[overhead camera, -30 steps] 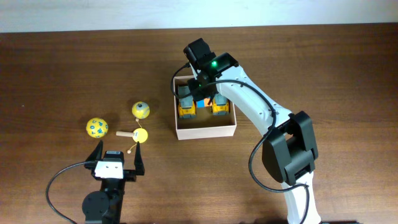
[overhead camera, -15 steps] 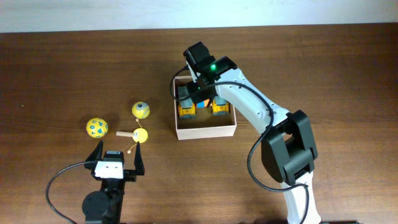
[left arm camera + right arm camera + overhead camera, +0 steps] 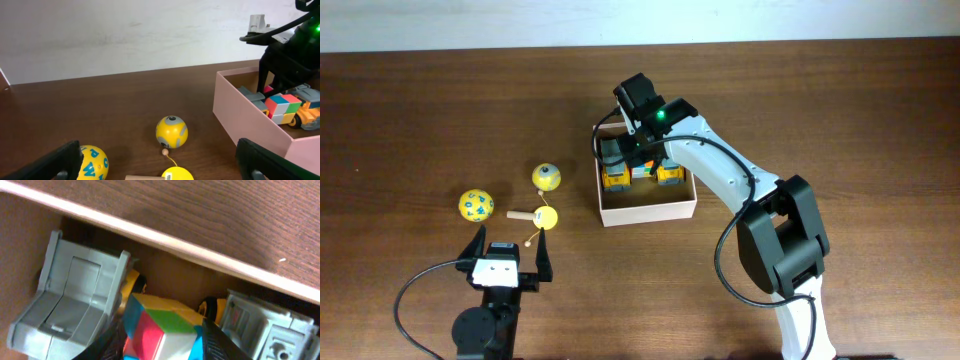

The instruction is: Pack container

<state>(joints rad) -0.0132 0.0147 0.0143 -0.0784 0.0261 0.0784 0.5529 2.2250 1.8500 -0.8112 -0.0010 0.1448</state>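
Note:
The container (image 3: pixel 650 208) is a square shallow box, white outside and tan inside; in the left wrist view its pinkish wall (image 3: pixel 245 120) is at the right. My right gripper (image 3: pixel 638 152) reaches down into it and is partly open over a multicoloured cube (image 3: pixel 167 325), which sits low between two grey-and-yellow toy trucks (image 3: pixel 75 295) (image 3: pixel 265 325). The cube (image 3: pixel 282 106) also shows in the left wrist view. My left gripper (image 3: pixel 507 258) is open and empty near the table's front edge, far from the box.
On the table left of the box lie a yellow ball with blue letters (image 3: pixel 475 205), a yellow-and-grey ball (image 3: pixel 547 177), and a yellow disc (image 3: pixel 548 217) on a string with a wooden stick (image 3: pixel 521 214). All three lie just ahead of my left gripper.
The right gripper has moved lower and slightly left, staying inside the box with the cube. The left arm and the loose toys have not moved.

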